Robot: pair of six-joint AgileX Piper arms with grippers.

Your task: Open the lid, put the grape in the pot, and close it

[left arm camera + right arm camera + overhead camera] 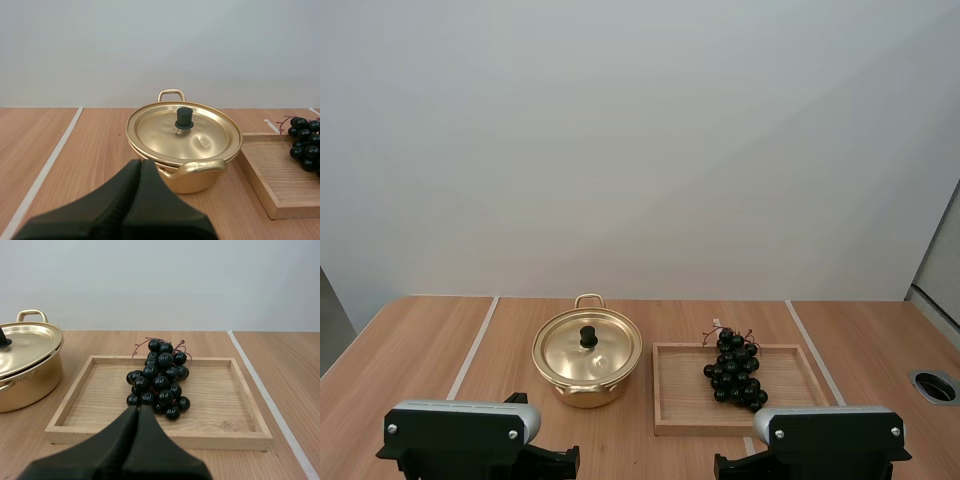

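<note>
A wood-grain table point(420, 350) carries a wooden tray point(670, 405) at right and, just beside it at left, a gold pot point(585, 395) with its lid point(610, 350) on; a bunch of grapes point(735, 370) lies in the tray's middle, its long axis running near to far, stems at the far end; 1 black knob point(588, 337) crowns the lid. The left gripper point(141, 161), fingers pressed together on nothing, points at the pot, the knob dead ahead, so this looks the nearer arm for the lid; the right gripper point(138, 409), likewise closed and empty, faces the grapes end-on. Bare table left of the pot offers room to park the lid.
</note>
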